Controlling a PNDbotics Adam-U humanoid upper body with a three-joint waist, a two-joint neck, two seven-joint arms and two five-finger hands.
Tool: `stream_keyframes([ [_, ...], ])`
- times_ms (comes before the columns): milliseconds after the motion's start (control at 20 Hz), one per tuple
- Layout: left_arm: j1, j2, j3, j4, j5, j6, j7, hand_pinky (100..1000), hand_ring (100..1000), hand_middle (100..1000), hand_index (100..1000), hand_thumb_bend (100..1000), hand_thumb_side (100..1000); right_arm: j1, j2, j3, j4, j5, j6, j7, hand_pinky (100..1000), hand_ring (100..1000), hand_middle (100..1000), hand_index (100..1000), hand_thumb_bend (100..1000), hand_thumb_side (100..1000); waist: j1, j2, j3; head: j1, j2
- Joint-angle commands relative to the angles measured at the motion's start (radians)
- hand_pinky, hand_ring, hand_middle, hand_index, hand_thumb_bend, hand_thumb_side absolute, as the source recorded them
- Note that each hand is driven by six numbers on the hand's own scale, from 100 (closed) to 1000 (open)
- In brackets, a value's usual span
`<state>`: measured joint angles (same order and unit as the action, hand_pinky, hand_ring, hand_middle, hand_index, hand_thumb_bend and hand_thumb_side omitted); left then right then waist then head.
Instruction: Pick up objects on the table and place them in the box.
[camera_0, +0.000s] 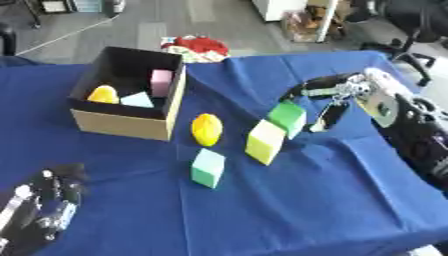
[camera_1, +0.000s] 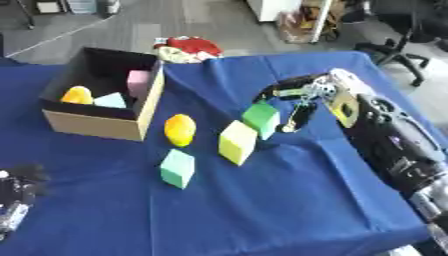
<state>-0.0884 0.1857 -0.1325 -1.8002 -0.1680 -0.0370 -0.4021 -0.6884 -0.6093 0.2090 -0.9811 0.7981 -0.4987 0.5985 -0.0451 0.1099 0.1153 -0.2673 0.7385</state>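
Observation:
A cardboard box stands at the left on the blue cloth and holds a yellow piece, a pale blue piece and a pink block. To its right lie a yellow rounded piece, a mint green cube, a yellow-green block and a green cube. My right hand hovers just right of the green cube, fingers spread open around its upper right side, not closed on it. The left hand hovers at the lower left.
The blue cloth covers the table, whose far edge runs behind the box. A red and white bundle lies on the floor beyond. Office chairs stand at the upper right.

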Motion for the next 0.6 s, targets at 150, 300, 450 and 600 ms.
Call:
stream_keyframes([
  [150,-0.008,0.012,0.002,-0.015,0.008,0.003,0.002,737,621,658,816,107,467,-0.024,0.025,-0.023,0.052,0.103,0.001,-0.166,837,782,529,698,336,100,-0.001,-0.027,0.003,-0.004,-0.002],
  [300,-0.008,0.011,0.002,-0.015,0.009,0.003,0.002,737,621,658,816,103,469,-0.029,0.035,-0.034,0.069,0.145,0.005,-0.258,808,726,422,574,302,100,-0.001,-0.027,0.003,-0.005,-0.002],
  [450,-0.007,0.010,0.002,-0.015,0.009,0.004,0.002,737,621,658,816,101,470,-0.039,0.038,-0.055,0.066,0.153,0.014,-0.316,798,691,377,528,256,100,-0.002,-0.028,0.003,-0.004,-0.002],
  [600,-0.005,0.010,0.002,-0.015,0.010,0.005,0.003,737,622,658,816,101,471,-0.066,0.038,-0.087,0.038,0.124,0.038,-0.349,794,677,366,517,223,100,-0.002,-0.030,0.002,-0.003,-0.002],
])
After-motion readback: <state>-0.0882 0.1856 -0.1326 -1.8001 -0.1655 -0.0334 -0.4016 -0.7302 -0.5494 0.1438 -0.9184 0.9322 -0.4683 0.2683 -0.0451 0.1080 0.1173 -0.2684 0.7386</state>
